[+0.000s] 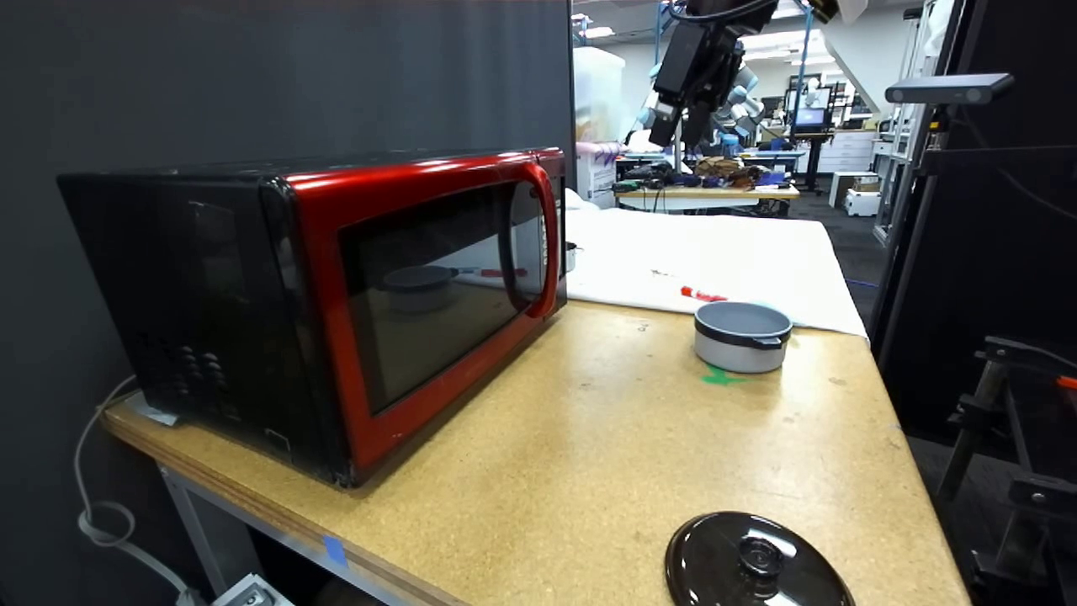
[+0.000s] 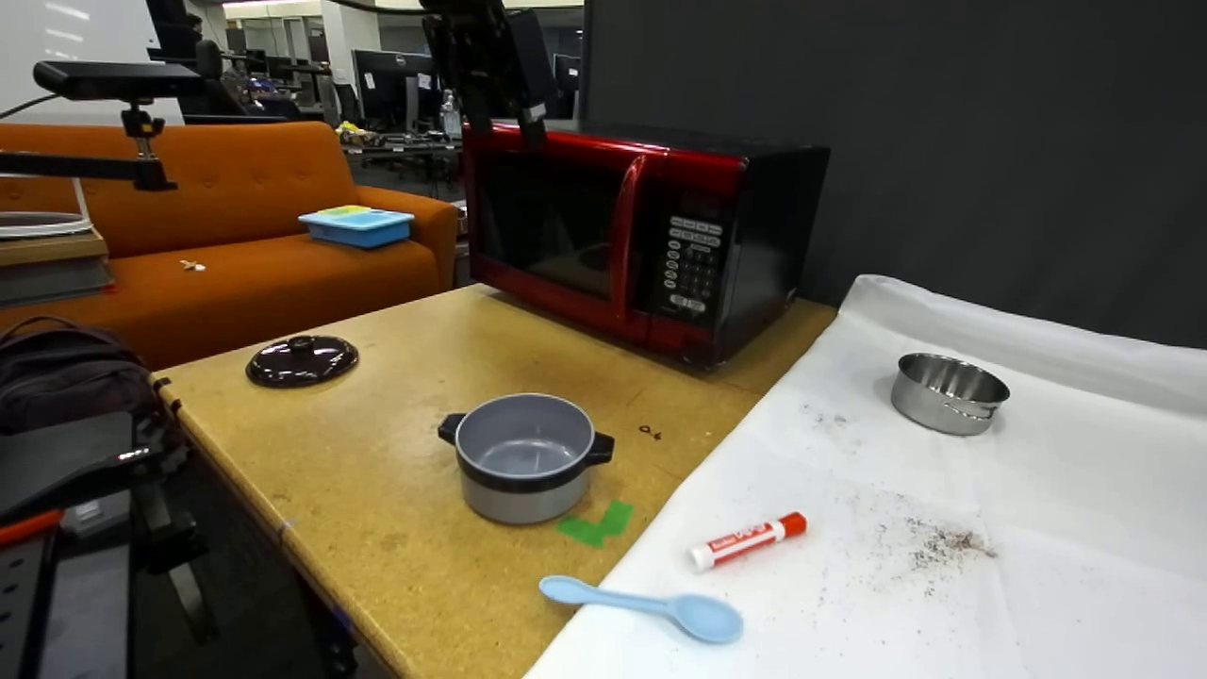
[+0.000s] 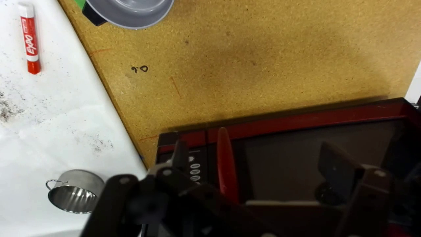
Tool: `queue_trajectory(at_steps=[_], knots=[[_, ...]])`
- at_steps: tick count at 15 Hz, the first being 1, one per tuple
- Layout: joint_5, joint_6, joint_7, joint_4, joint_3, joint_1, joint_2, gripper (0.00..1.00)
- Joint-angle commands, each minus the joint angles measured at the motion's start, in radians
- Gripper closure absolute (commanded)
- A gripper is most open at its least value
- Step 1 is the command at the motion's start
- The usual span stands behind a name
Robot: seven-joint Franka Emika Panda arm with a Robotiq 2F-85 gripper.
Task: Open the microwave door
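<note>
The microwave (image 1: 185, 311) stands on the wooden table with its black casing and glossy red front; it also shows in an exterior view (image 2: 778, 217). Its door (image 1: 437, 290), red-framed with a dark window, is closed (image 2: 547, 222). A curved red handle (image 1: 551, 244) runs up the door's edge beside the keypad (image 2: 693, 264). My gripper (image 1: 680, 133) is open and empty, held high in front of the microwave (image 2: 507, 130). In the wrist view its fingers (image 3: 256, 158) are wide apart, with the handle (image 3: 226, 164) appearing between them, nearer the left finger. The handle's upper part is hidden there.
A grey pot (image 2: 526, 471) and a dark lid (image 2: 302, 361) sit on the table (image 1: 606, 438) before the microwave. A white sheet (image 2: 849, 585) carries a red marker (image 2: 750, 541), a blue spoon (image 2: 651, 608) and a steel pot (image 2: 948, 394). A camera (image 1: 951, 88) stands beside the table.
</note>
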Motion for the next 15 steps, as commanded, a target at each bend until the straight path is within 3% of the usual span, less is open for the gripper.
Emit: queue_trajectory(at_steps=[1,6,9,15], knots=[[0.001,0.017,-0.066,0.022,-0.024,0.001,0.023,0.00],[0.069,0.052,-0.235,0.107,-0.072,0.018,0.103,0.00],[0.100,0.035,-0.317,0.192,-0.059,0.021,0.185,0.00],[0.042,0.063,-0.315,0.322,-0.027,0.014,0.349,0.00]])
